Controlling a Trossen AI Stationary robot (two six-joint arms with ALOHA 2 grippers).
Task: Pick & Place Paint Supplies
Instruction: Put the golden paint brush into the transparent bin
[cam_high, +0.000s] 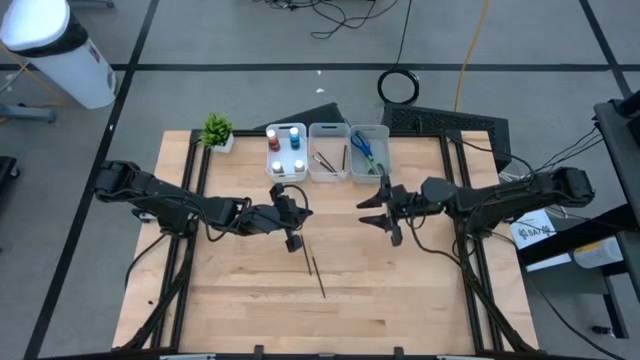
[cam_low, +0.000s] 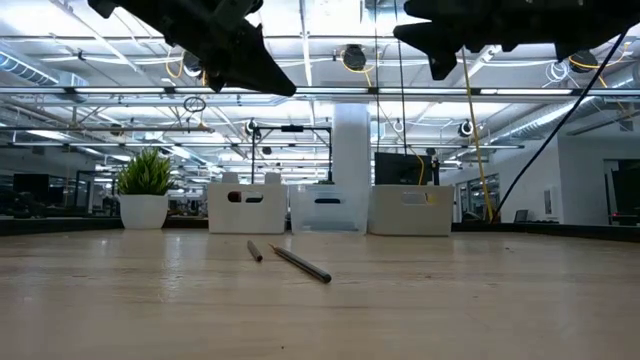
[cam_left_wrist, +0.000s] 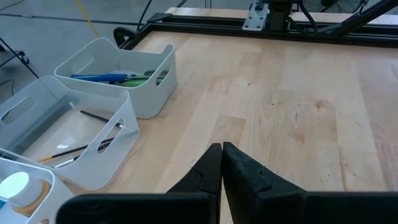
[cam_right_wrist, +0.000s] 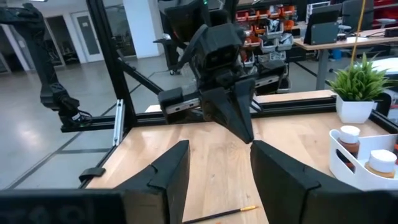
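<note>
A small green potted plant (cam_high: 217, 131) is standing at the far edge of the wooden counter (cam_high: 400, 290), just beside a row of three whitish bins. Nothing is lying between the grippers and the two thin dark brushes (cam_high: 312, 260) that are resting loose near the middle of the counter, close together. The bin nearest the plant (cam_high: 286, 150) is holding small paint bottles with red, blue and brown contents; the middle bin (cam_high: 328, 152) is holding several thin brushes; the third bin (cam_high: 368, 150) is holding scissors with blue and green handles. The left gripper (cam_high: 293, 238) is hovering above the counter high over the loose brushes, its fingers (cam_left_wrist: 214, 171) pressed together and carrying nothing. The right gripper (cam_high: 380, 212) is hovering in front of the third bin, facing the left arm, its fingers (cam_right_wrist: 168, 174) standing apart and empty.
</note>
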